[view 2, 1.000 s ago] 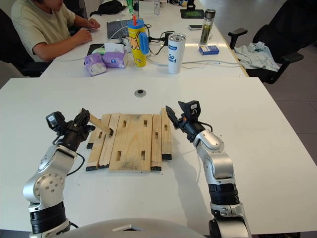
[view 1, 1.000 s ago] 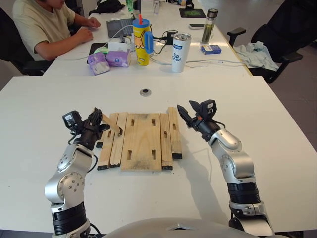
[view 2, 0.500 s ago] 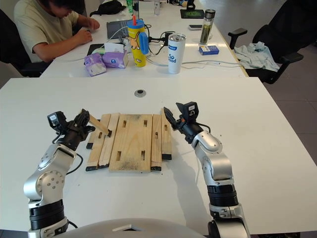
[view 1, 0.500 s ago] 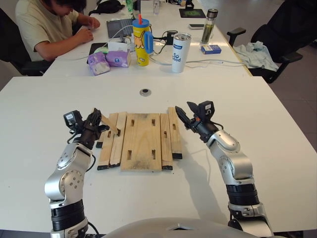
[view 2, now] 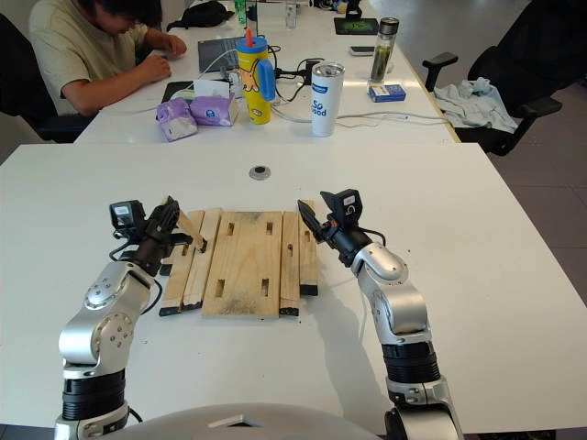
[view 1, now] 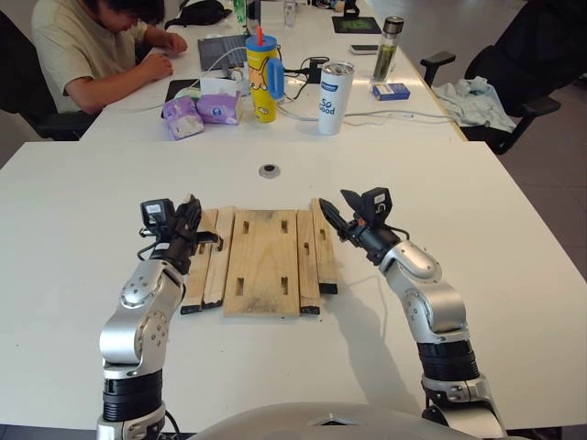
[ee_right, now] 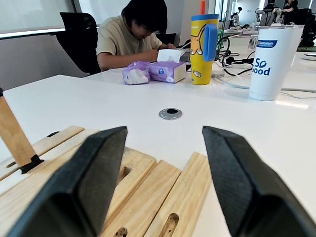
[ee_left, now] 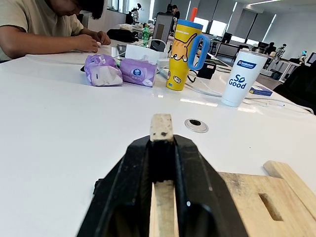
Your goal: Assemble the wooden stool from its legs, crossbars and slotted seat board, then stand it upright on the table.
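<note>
Wooden piece (ee_left: 161,127) pinched between left fingers (ee_left: 123,190); right fingers (ee_right: 94,173) spread just over right-side legs (view 1: 323,247).

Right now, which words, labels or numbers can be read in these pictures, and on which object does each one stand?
"So Good": on the white tumbler.
Small line above it: too small to read.
Yellow mug: cartoon picture, no readable words.
Purple tissue packs: print too blurred.
Small blue box: too small to read.

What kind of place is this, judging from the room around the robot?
Probably an office or shared workroom: long white tables, a black office chair beside them, and a laptop and tumbler on the far table.
</note>
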`<move>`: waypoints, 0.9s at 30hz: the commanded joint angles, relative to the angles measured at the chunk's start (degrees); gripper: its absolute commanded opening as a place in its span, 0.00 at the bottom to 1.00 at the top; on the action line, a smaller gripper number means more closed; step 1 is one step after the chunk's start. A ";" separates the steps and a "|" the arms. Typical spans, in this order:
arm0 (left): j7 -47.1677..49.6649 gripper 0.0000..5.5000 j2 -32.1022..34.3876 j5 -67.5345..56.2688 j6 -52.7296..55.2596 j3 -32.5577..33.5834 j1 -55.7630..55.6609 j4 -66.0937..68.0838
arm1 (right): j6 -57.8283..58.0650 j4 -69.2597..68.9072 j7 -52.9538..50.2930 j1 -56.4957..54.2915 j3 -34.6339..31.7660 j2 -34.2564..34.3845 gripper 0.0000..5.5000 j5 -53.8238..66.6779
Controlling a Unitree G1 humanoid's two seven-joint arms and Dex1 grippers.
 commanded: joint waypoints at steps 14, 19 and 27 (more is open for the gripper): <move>-2.09 0.08 -0.44 7.12 0.97 -7.14 5.20 0.49 | 1.95 -0.72 1.05 -0.21 2.59 -1.77 0.51 -0.70; -2.79 0.08 -0.10 7.66 0.88 -6.94 5.27 0.50 | 1.59 0.10 1.32 -0.97 2.41 -1.95 0.51 -0.66; -4.25 0.25 0.05 8.59 -3.52 -5.96 3.35 -1.18 | 0.93 0.65 0.91 -1.22 2.34 -1.48 0.51 -0.79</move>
